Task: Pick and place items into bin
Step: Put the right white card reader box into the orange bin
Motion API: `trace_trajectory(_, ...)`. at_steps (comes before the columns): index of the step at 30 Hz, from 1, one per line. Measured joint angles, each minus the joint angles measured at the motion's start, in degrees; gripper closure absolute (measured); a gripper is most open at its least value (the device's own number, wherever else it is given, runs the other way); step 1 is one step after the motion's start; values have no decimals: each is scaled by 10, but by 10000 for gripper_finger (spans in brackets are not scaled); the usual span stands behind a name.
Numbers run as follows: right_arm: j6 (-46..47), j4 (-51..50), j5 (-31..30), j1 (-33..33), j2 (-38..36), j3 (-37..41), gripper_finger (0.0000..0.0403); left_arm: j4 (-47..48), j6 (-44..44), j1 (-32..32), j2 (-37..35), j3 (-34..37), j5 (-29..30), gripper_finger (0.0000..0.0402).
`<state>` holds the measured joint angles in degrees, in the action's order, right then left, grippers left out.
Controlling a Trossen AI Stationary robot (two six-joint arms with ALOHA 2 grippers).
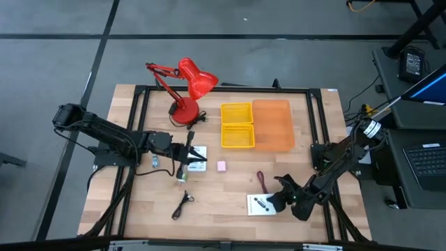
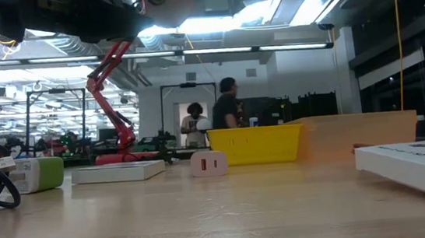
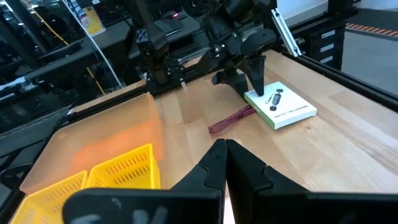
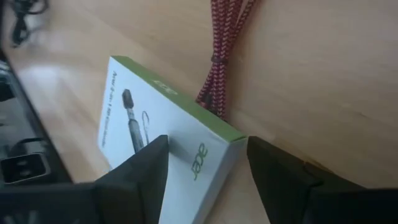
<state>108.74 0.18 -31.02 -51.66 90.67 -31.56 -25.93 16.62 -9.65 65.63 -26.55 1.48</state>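
Note:
My right gripper (image 4: pixel 208 171) is open and slants down over a white printed packet (image 4: pixel 134 134) near the table's front right; its two fingers stand at a corner of the packet's right end. That packet (image 1: pixel 258 204) lies flat, with a maroon cord (image 1: pixel 262 180) beside its far end. My left gripper (image 3: pixel 225 150) is shut with nothing in it and hovers by a second white packet (image 1: pixel 198 155) at centre left. A pink block (image 1: pixel 221 166), a small green piece (image 1: pixel 181 177) and a black cord (image 1: pixel 182 203) lie on the wood. My right gripper's open fingers (image 4: pixel 146 165) stand at a corner of the packet's right end (image 4: pixel 202 152), coming from above on a slant. Whether they touch it I cannot tell. The packet lies flat on the table.
Two yellow bins (image 1: pixel 237 125) and an orange bin (image 1: pixel 273 124) stand at the far centre. A red desk lamp (image 1: pixel 187 89) stands at the far left of them. Black frame rails (image 1: pixel 223 89) ring the tabletop. People stand in the room beyond (image 2: pixel 227 110).

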Motion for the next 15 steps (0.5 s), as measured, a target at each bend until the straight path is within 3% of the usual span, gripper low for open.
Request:
trace_trajectory(10, -35, 67, -5, 0, 1, 29, 203, 0, 0, 0, 0, 0, 1, 400)
trace_trajectory(15, -41, 68, -2, 0, 2, 30, 237, 0, 0, 0, 0, 0, 2, 399)
